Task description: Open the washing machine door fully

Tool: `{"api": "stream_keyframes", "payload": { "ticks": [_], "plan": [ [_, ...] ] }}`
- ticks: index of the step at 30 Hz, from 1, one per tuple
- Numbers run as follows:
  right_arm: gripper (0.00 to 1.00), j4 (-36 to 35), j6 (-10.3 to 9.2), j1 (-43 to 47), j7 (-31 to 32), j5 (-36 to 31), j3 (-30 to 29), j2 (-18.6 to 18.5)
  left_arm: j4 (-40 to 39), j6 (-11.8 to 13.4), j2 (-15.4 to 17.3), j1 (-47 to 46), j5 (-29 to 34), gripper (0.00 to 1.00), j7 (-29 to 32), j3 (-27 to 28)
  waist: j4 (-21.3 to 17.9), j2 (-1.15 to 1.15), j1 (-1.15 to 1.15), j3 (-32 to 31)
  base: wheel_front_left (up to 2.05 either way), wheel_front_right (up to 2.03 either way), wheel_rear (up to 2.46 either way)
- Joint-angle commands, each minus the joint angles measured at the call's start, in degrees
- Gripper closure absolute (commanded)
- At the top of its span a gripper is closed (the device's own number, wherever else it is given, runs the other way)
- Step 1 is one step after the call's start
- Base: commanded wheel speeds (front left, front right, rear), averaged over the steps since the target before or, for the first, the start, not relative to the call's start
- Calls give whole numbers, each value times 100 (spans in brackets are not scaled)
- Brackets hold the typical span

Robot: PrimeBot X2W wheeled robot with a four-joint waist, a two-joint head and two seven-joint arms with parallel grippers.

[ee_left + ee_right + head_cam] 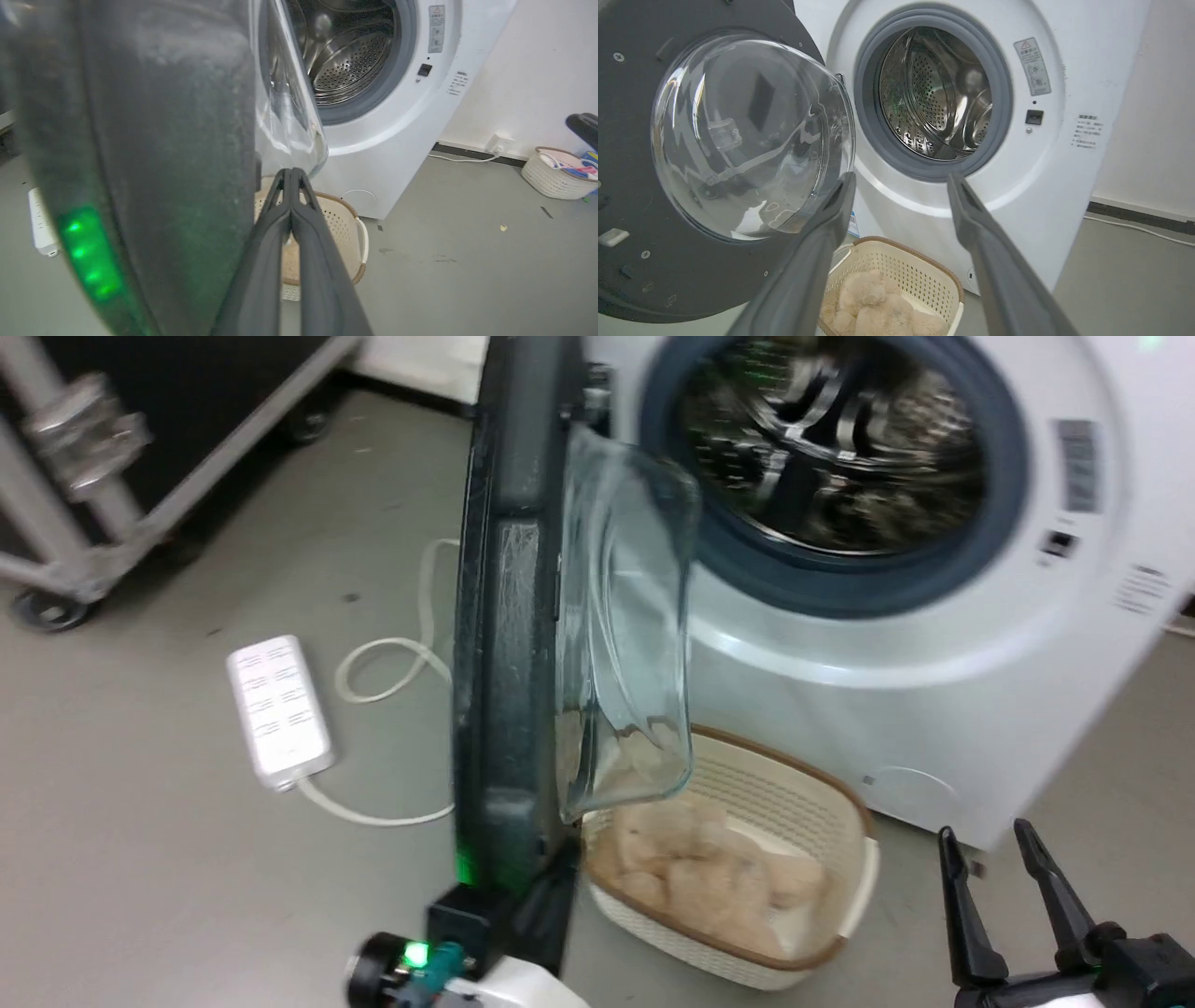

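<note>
The left gripper (290, 176) has its matte dark fingers pressed together just beside the inner face of the washing machine door (504, 616); contact is hard to make out. The right gripper (985, 833), at five o'clock in the head view, holds its fingers wide apart, empty. The door, a matte dark-grey disc with a clear bulging glass bowl (747, 135), stands swung out edge-on at twelve o'clock, its top cut off. At two o'clock, blurred, the white washing machine (934, 709) shows its grey rubber ring (865, 93) and perforated steel drum (938, 93).
</note>
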Motion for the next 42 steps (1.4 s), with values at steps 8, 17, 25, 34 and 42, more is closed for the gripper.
{"api": "stream_keyframes", "payload": {
  "ticks": [8,17,25,34,42],
  "plan": [
    [0,-153,3,-186,-26,-82,148,17,-150,287,546,-127,-162,100,-93,829,606,0,0,356,0,0,0],
    [0,-245,3,-381,-26,-379,231,17,257,115,1404,-700,-638,100,-172,1930,336,0,0,1026,0,0,0],
    [0,-357,3,-618,-26,-417,252,-169,1279,-127,2077,-1517,-1351,100,-74,2905,10,0,0,1552,0,0,0],
    [0,-380,3,-718,-26,-360,203,-306,2496,-405,2667,-2358,-1546,100,-287,3286,-209,0,0,1755,0,0,0],
    [0,-322,3,-761,-26,-368,23,-245,2677,-532,2735,-2548,-1229,100,-938,3074,-316,0,0,1505,0,0,0]
  ]
}}
